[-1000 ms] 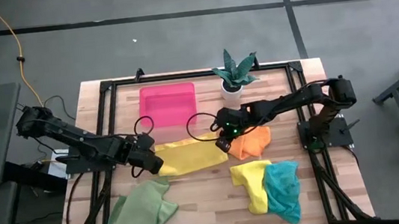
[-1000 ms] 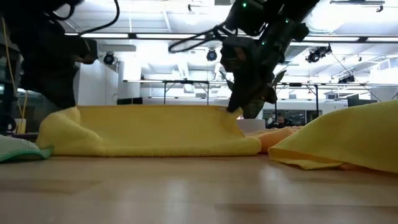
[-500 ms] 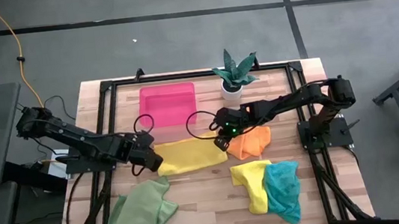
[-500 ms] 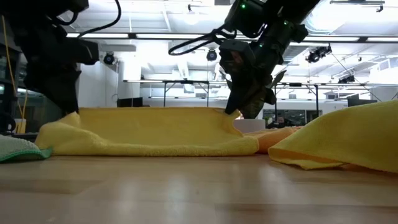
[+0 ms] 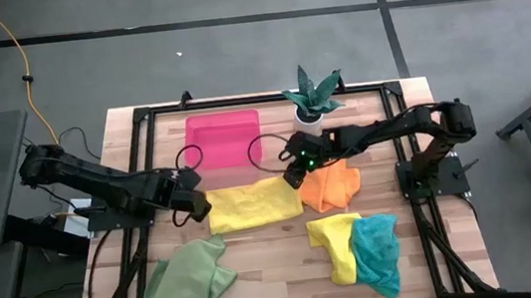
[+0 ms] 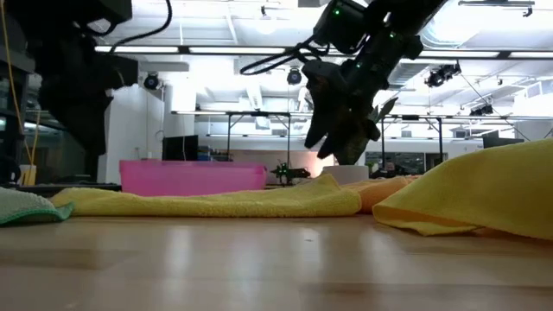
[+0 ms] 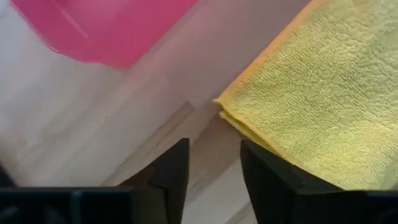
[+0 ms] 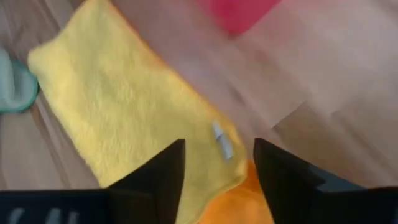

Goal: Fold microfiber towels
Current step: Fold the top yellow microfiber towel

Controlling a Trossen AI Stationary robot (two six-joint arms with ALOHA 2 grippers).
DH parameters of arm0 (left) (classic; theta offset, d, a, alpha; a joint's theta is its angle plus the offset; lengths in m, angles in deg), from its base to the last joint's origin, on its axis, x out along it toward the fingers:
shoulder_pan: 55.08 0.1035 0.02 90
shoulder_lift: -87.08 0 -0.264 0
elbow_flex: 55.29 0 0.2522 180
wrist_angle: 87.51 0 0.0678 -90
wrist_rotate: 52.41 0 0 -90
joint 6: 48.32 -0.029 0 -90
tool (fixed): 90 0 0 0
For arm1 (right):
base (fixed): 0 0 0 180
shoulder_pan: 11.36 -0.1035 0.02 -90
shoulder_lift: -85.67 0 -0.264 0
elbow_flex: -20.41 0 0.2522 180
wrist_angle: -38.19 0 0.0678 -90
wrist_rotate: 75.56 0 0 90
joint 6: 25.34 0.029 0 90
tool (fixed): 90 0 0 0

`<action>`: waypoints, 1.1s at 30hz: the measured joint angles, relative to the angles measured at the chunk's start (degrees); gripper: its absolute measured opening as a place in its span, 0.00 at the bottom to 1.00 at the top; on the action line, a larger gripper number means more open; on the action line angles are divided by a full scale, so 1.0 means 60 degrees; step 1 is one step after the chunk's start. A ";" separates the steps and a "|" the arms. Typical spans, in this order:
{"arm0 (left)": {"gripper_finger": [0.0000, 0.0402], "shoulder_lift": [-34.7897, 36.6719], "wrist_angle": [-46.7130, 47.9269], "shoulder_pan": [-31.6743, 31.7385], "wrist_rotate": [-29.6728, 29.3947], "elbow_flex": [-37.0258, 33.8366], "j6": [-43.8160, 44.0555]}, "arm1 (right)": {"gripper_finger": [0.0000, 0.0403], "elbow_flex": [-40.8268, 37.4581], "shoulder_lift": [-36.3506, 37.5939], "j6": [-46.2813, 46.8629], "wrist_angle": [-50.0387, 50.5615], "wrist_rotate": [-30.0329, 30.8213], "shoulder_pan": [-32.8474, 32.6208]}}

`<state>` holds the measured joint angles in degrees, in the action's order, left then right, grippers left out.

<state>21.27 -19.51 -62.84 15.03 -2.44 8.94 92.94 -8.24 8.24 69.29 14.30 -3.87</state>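
High view shows a folded yellow towel (image 5: 254, 206) lying flat on the surface just in front of the pink tray (image 5: 223, 137), so this fold looks finished. Left gripper (image 5: 190, 205) hangs at the towel's left edge, fingers spread and holding nothing. Right gripper (image 5: 294, 170) hangs above its right corner, also spread and empty. A likely next move is a second fold, or reaching for the orange towel (image 5: 332, 187) beside it.

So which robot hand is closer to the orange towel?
The right one. The right gripper hovers open just beside the orange towel, at its edge nearest the folded yellow towel. The left gripper is open across that yellow towel, much farther off.
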 joint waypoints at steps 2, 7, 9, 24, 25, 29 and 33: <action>0.39 0.0273 0.0019 0.0062 0.0013 0.0231 -0.0403 | 0.50 0.0000 0.0242 -0.0215 0.0020 0.0014 0.0208; 0.46 0.1167 -0.0953 -0.0055 0.0781 0.0303 -0.1158 | 0.54 0.0000 0.1002 -0.0797 0.0334 -0.0009 0.0490; 0.47 0.1524 -0.1834 -0.0237 0.1209 0.0057 -0.1407 | 0.54 0.0004 0.1292 -0.1022 0.0650 -0.0041 0.0463; 0.04 0.0522 -0.5129 -0.0666 0.0484 -0.2198 -0.0977 | 0.53 0.0004 0.1829 -0.1587 0.1401 0.0225 -0.0382; 0.03 0.0341 -0.5288 -0.0625 0.0679 -0.2192 -0.1111 | 0.53 0.0004 0.1829 -0.1584 0.1423 0.0259 -0.0393; 0.01 -0.0256 -0.5702 -0.0484 0.1122 -0.2192 -0.1622 | 0.53 0.0004 0.1833 -0.1494 0.1312 0.0481 -0.0393; 0.00 -0.0788 -0.6002 -0.0285 0.1381 -0.2186 -0.2012 | 0.53 0.0004 0.1833 -0.1322 0.1274 0.0633 -0.0382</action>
<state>16.54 -55.52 -64.55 23.32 -15.55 -3.13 92.96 2.76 0.31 76.93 18.10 -6.16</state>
